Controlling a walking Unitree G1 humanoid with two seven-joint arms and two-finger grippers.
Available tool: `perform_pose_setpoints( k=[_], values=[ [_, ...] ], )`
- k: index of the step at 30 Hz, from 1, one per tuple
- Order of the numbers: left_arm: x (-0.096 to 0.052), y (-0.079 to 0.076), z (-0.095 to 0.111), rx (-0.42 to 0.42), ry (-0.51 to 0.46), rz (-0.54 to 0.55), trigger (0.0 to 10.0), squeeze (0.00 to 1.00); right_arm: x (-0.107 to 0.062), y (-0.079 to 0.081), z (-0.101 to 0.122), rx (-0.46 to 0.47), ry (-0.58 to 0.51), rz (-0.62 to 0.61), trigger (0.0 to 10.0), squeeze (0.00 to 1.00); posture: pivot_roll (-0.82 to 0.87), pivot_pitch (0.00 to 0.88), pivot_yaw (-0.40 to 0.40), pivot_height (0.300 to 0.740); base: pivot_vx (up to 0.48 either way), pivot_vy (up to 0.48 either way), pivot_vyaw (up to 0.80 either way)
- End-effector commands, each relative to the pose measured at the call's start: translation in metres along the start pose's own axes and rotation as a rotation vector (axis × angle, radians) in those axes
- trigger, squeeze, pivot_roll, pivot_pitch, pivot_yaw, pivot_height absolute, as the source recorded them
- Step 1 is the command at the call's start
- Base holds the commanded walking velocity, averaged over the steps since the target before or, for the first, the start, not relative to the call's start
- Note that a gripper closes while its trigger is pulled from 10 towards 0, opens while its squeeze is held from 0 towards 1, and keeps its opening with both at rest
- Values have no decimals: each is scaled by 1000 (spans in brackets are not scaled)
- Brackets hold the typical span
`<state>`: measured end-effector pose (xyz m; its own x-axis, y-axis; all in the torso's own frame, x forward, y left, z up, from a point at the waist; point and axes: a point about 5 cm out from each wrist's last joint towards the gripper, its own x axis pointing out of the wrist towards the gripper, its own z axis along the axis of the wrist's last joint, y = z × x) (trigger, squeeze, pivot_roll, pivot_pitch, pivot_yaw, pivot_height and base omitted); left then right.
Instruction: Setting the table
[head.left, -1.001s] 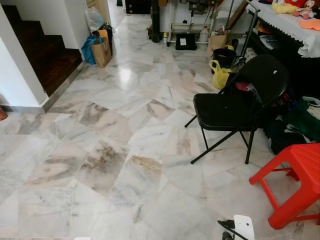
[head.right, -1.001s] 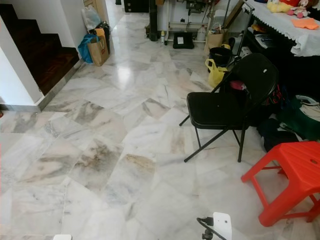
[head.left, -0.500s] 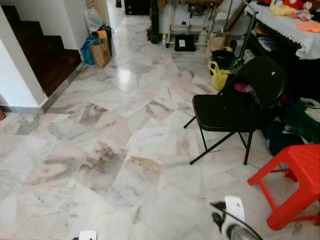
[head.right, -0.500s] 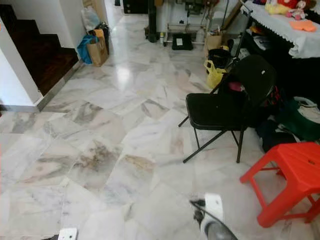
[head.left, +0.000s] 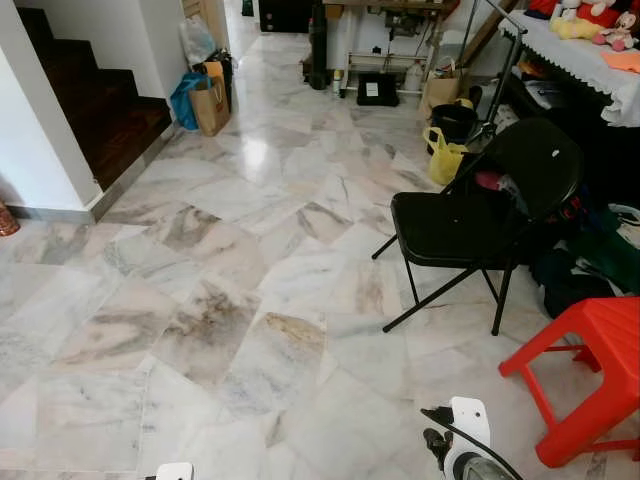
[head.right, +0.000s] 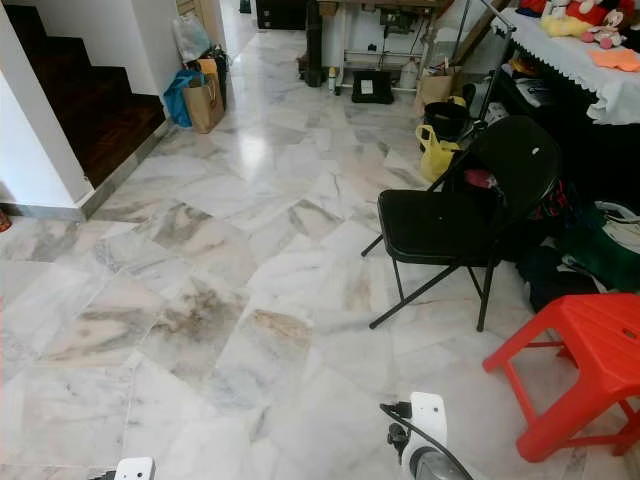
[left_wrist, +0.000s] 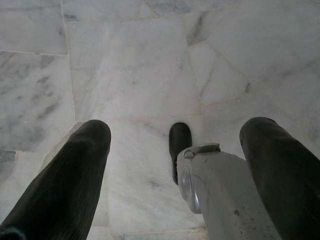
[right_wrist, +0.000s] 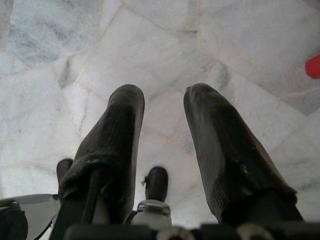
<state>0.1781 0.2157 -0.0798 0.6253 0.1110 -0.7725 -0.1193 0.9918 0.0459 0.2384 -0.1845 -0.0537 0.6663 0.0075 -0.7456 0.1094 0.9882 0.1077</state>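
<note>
So the robot is standing on a marble floor (head.left: 250, 250) made of big grey-veined white slabs, looking down across an open room. A black folding chair (head.left: 480, 215) is sitting toward the right edge of the floor, and a red plastic stool (head.left: 590, 370) is standing near the bottom right corner, just apart from the chair's legs. Behind the chair, along the right edge, a table with a white lace cloth (head.left: 585, 65) is carrying some soft toys, and dark bags are piling up on the floor under it. A yellow bag (head.left: 443, 155) is resting just behind the chair. Over at the far left edge, a dark wooden staircase (head.left: 95, 105) is rising beside a white wall, with a brown paper bag (head.left: 210, 105) and a blue bag next to it.

Both arms are hanging low. The left gripper (left_wrist: 175, 145) is pointing straight down at the floor with its two black fingers (left_wrist: 75, 180) spread wide apart, nothing between them. The right gripper (right_wrist: 164, 107) is also pointing down at the marble, fingers a small gap apart and empty. I can't spot any dishes or cutlery anywhere; the clothed table is the closest thing to the task.
</note>
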Motion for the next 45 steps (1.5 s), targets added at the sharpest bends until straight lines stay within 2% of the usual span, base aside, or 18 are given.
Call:
perform_pose_setpoints(
  k=[1,15,21,24,45],
  values=[
    [-1,3,-6,-9,25,7,10000,0,0,0,-1,17,11,-5,10000,0,52,30,-40,740,0,0,0],
    [-2,5,-8,-4,35,12,10000,0,0,0,-1,16,26,-10,10000,0,52,40,-35,740,0,0,-654],
    [-2,5,-10,-29,45,14,10000,0,0,0,-2,13,30,-9,10000,0,52,45,-34,740,0,109,-800],
    [-2,5,-10,-19,47,11,10000,0,0,1,-2,12,32,-8,10000,0,52,45,-34,740,0,396,-800],
    [-3,5,-13,16,59,7,10000,0,0,1,-2,14,36,-7,10000,0,51,51,-30,740,0,0,-800]
  ],
)
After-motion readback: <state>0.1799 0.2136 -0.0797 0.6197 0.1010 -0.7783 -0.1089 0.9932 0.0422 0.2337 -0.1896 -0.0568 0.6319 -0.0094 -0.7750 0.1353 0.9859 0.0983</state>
